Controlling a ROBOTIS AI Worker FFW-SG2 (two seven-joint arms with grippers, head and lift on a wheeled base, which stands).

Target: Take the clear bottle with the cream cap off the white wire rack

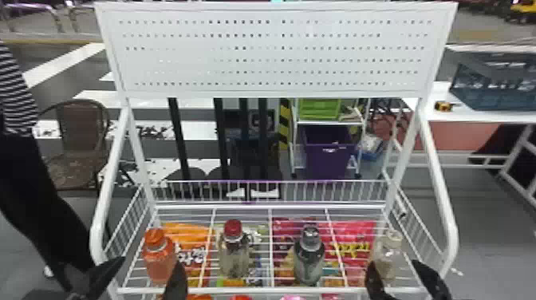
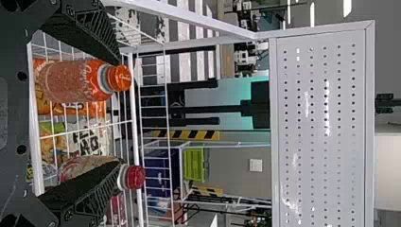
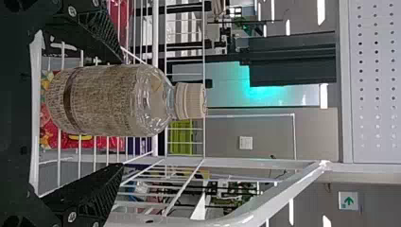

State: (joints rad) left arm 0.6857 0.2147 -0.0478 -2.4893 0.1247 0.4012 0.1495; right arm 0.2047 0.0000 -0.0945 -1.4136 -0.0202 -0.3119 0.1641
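Right gripper [image 1: 395, 265], left gripper [image 1: 152, 263], mine: both wide open, empty.
White wire rack [image 1: 271, 290]: four bottles [image 1: 234, 257], clear one [image 1: 389, 255] between my right fingers; right wrist view, green arrow sign [image 3: 349, 201].

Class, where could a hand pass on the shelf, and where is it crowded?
Free: between the red-capped bottle and grey-capped bottle, and behind both, before the back rail. Crowded: around the orange-capped bottle, flanked by the left gripper, and cream-capped bottle, flanked by the right gripper.
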